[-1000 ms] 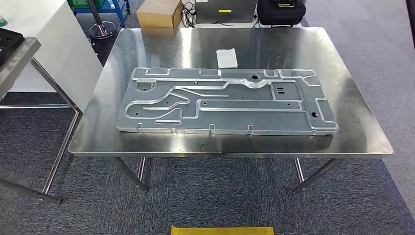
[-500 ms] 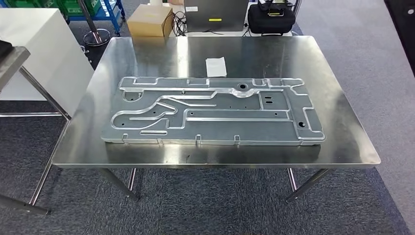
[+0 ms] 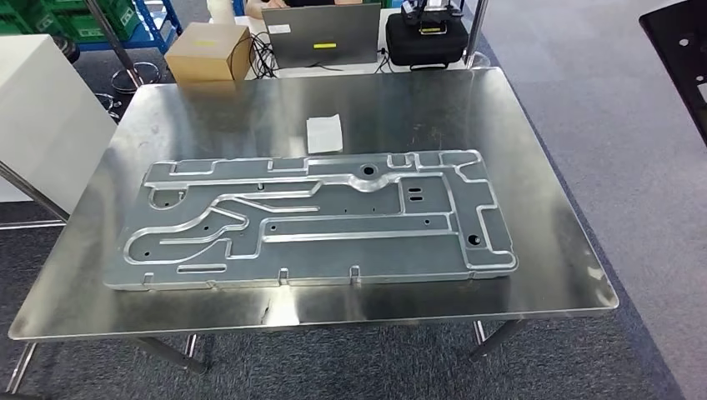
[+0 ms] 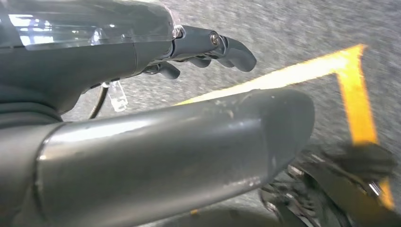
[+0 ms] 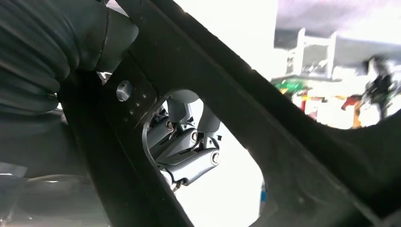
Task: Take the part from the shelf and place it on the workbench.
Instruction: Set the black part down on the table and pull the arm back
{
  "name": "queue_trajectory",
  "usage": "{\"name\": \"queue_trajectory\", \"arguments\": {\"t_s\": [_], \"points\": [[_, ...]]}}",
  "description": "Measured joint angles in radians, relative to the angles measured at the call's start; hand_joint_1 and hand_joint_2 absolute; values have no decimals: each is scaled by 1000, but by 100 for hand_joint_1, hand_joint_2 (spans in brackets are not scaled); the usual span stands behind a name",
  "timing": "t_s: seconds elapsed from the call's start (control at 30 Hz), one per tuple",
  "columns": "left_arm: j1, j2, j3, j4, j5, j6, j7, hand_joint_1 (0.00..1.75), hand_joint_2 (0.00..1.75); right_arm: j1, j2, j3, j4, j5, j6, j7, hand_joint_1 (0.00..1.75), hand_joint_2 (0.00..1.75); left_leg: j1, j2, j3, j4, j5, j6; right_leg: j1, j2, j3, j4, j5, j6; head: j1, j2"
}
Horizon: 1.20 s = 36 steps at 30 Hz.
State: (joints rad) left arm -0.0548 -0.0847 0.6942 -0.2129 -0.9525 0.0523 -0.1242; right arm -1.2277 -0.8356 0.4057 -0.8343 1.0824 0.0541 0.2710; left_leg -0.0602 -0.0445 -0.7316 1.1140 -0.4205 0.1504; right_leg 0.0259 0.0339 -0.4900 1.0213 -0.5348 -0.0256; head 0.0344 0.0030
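Right hand (image 5: pixel 184 151): my fingers are wrapped through an opening in the black part (image 5: pixel 265 109) and clasp its frame bar. I judge the grip firm, though the thumb side is hidden behind the bar.

Left hand (image 4: pixel 208 45): hanging low over the carpet and its yellow floor tape (image 4: pixel 359 94). The fingers are loosely extended, clear of the thumb, and carry nothing.

Location of the part: in the head view one perforated corner of it stands at the right edge, off the far right side of the workbench (image 3: pixel 550 275) and not over it. So little of it is visible that I cannot tell how its long axis runs. The bench lies to the left of the part, so the carrying right hand is the nearer one and must travel inward.

Bench surface: a large grey stamped panel (image 3: pixel 317 221) lies flat with its long axis across the bench, taking up most of the near half. A paper slip (image 3: pixel 323 133) lies just beyond it. Bare steel is available along the far strip and the right margin.

Beyond the bench: a cardboard box (image 3: pixel 207 52) and a black case (image 3: pixel 429 37).

Change: against the earlier frames the whole view has swung, which is camera motion and not panel motion. The black part now shows more at the right.
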Motion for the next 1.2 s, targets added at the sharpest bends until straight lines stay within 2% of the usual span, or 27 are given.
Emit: {"name": "queue_trajectory", "arguments": {"t_s": [0.03,0.07,0.1,0.17,0.23,0.3,0.33,0.37,0.4,0.43,0.47,0.5,0.53,0.6,0.63,0.7,0.73,0.8,0.83,0.87,0.9,0.93,1.0,1.03,1.07,1.13,1.2], "points": [[1,3,2,0,0,3,-2,0,0,2,-4,-1,0,0,-1,-4,175,175,-6,-20,19,-45,62,24,-1,6,9,-4,-9,3,8,0],[1,5,4,0,-1,7,-3,0,0,9,-7,-2,-1,-1,0,-8,175,175,-7,-30,38,-72,96,34,-10,13,16,-9,-16,8,12,0],[0,5,6,0,-1,9,-5,0,0,17,-15,-3,-4,-2,1,-14,175,175,-13,-30,54,-93,96,32,-14,22,23,-19,-19,16,10,0],[-1,6,8,0,-1,10,-8,0,0,50,-35,-7,-13,-6,6,-24,175,175,-7,-19,93,-144,100,25,-28,18,34,-31,-25,21,-1,0],[-2,7,10,0,-1,7,-12,0,0,69,-55,-11,-18,-8,12,-33,175,175,6,-9,129,-191,103,15,-32,-2,6,23,-52,31,-3,0],[-6,3,14,0,0,4,-16,0,0,75,-66,-13,-17,-4,19,-43,175,175,22,-1,146,-199,88,-6,-43,-14,-80,145,-85,61,-4,0],[-8,0,16,0,0,3,-17,0,0,79,-70,-13,-14,-1,23,-48,175,175,33,4,153,-194,74,-24,-54,-17,-124,194,-85,79,-5,0],[-8,-2,18,0,0,2,-17,0,0,83,-72,-13,-10,2,25,-52,175,175,46,7,161,-185,59,-42,-67,-20,-154,214,-67,98,-5,0],[-7,-6,20,0,-1,2,-17,0,0,86,-74,-13,-7,3,26,-54,175,175,60,9,167,-169,40,-62,-83,-24,-165,196,-28,119,-5,0],[-7,-8,22,0,-1,1,-17,0,0,87,-75,-13,-4,4,27,-56,175,175,73,10,170,-145,18,-84,-101,-29,-161,148,21,141,-5,0],[-6,-7,24,0,-1,0,-17,0,0,89,-76,-12,1,4,27,-57,175,175,83,11,165,-119,-6,-105,-113,-31,-157,114,52,163,-4,0],[-7,-5,26,0,-1,0,-17,0,0,84,-79,-12,6,5,29,-60,175,175,90,12,156,-80,-32,-128,-121,-30,-154,84,69,172,1,0],[-9,-3,29,0,-1,0,-17,0,0,82,-81,-10,11,9,31,-64,175,175,92,12,143,-48,-52,-145,-125,-28,-156,78,68,162,2,0],[-11,0,32,0,-7,1,-19,0,0,79,-85,-5,23,30,38,-79,175,175,91,14,124,-12,-74,-168,-128,-27,-169,94,49,118,-4,0],[-8,1,33,0,-11,2,-19,0,0,78,-84,0,30,46,40,-89,175,175,90,14,119,-12,-76,-173,-130,-29,-174,105,45,101,-12,0],[-5,1,34,1,-20,2,-19,0,0,67,-80,12,47,77,40,-108,175,175,91,23,104,20,-102,-176,-131,-30,-185,112,45,90,-25,0],[-5,1,35,1,-23,1,-19,0,0,60,-77,18,56,86,35,-116,175,175,91,30,88,61,-128,-175,-127,-30,-187,111,48,89,-32,0],[-9,0,38,1,-26,-2,-24,0,0,58,-68,26,72,93,19,-126,175,175,86,44,37,180,-191,-163,-116,-28,-186,100,54,92,-46,0],[-11,0,41,1,-24,-4,-29,0,0,59,-62,30,81,94,10,-130,175,175,78,46,15,230,-211,-151,-106,-27,-182,95,57,94,-50,0],[-13,0,45,1,-21,-7,-35,0,0,63,-57,34,88,92,2,-132,175,175,64,46,5,253,-211,-132,-94,-26,-176,89,58,93,-53,0],[-14,-1,49,1,-16,-9,-43,0,0,69,-54,38,94,90,-4,-135,175,175,46,45,10,242,-190,-108,-81,-26,-167,84,57,90,-53,0],[-14,-2,54,1,-11,-10,-49,0,0,74,-53,40,96,85,-10,-140,175,175,22,44,31,196,-151,-76,-66,-27,-156,80,55,84,-53,0],[-14,4,67,1,1,-9,-58,0,0,84,-56,42,98,72,-22,-148,175,175,-25,33,88,62,-63,5,-44,-33,-135,69,50,69,-47,0],[-14,8,74,0,6,-8,-60,0,0,90,-59,42,97,66,-27,-153,175,175,-40,28,113,4,-38,36,-41,-35,-128,62,50,64,-45,0],[-14,12,82,0,9,-7,-61,0,0,96,-66,43,95,63,-26,-157,175,175,-47,23,130,-35,-29,53,-40,-37,-124,54,51,62,-43,0],[-14,13,95,-1,10,-6,-64,0,0,109,-87,43,91,68,-8,-162,175,175,-46,23,152,-84,-27,54,-45,-38,-121,40,60,63,-47,0],[-11,13,106,-1,8,-7,-66,0,0,112,-101,43,92,80,17,-159,175,175,-40,23,173,-132,-6,42,-47,-40,-128,46,57,64,-48,0]]}}
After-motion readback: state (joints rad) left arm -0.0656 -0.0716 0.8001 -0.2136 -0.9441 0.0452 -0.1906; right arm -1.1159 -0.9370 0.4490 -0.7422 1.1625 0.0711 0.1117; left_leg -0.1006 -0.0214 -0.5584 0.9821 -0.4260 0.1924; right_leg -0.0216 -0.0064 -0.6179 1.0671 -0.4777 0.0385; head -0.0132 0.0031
